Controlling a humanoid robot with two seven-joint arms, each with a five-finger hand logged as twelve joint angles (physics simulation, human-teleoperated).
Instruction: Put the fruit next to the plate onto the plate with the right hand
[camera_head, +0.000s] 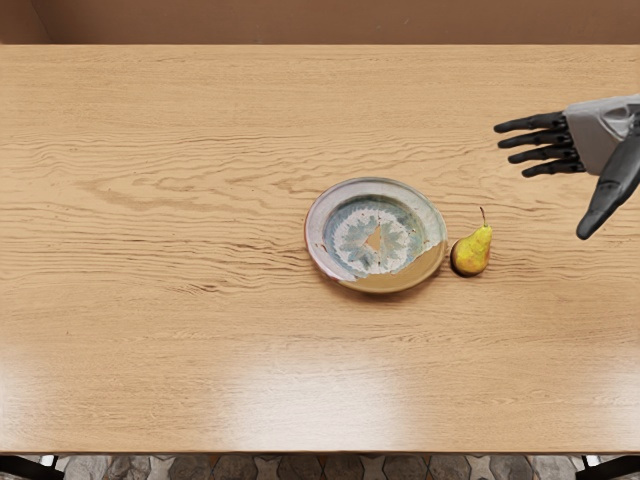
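Pear sits on the counter, just beside the plate's right rim, stem pointing up/away (looks like it's touching the rim or nearly so, can't tell which). Plate is round w/ a pale star pattern in the centre. Right hand comes in from the right edge, well apart from the pear, fingers spread, holding nothing.
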